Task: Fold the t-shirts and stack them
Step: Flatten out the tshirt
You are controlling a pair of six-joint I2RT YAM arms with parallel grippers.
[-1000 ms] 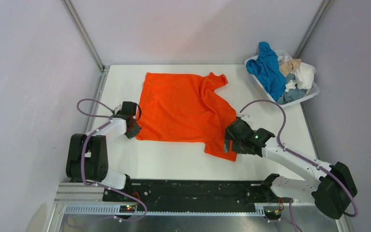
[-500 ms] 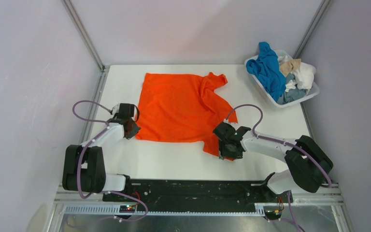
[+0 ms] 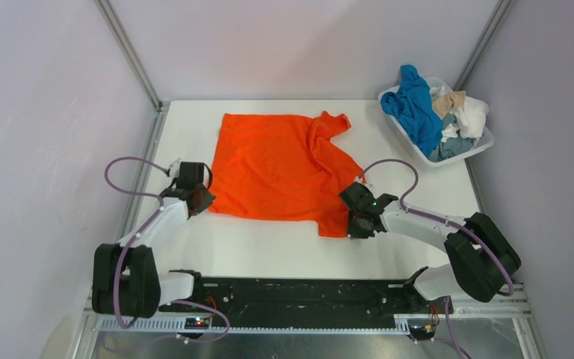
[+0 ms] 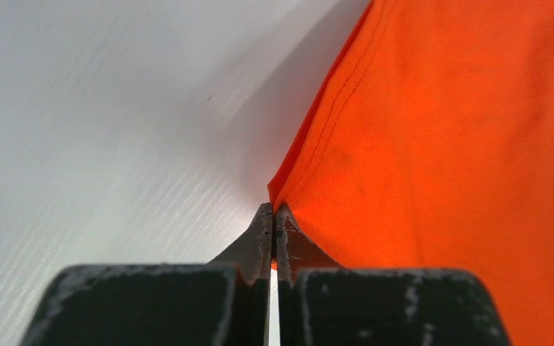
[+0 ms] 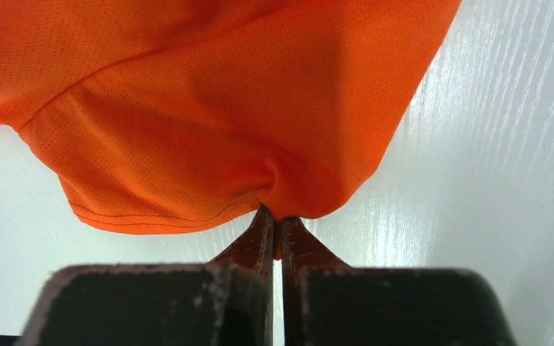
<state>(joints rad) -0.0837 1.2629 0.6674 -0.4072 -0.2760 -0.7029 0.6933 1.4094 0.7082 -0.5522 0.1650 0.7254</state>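
Enclosure: pale plain walls on three sides, metal posts in the far corners, and a white tabletop (image 3: 284,250) within.
Item under work: orange t-shirt (image 3: 269,164), spread mostly flat at the middle of the tabletop, its right part rumpled in ridges.
Remaining stock: other t-shirts (image 3: 417,108), blue, white, beige and grey-blue, heaped unfolded in a white basket (image 3: 484,143) at the far right corner, well apart from both arms.
Left claw (image 4: 273,220): clenched on the near-left corner of the orange t-shirt. The stitched edge runs away from the tips, and the cloth appears slightly raised there.
Right claw (image 5: 275,220): clenched on a pinch of cloth at the near-right flap, apparently a sleeve. Fabric bunches at the tips.
Governing relation: the whole garment lies beyond both claws, toward the far wall. The grips sit at either end of the near edge, which runs left to right between them. Each arm is nearest its own corner.
Orientation: sleeve-like flaps at far right and near right suggest the long axis runs left to right; not certain.
Stage, as judged: flattening or first fold. No fold completed, nothing stacked.
Next move, as judged: both claws should travel together, keeping the near edge taut.
Risk: uneven travel would deepen the right-hand creases.
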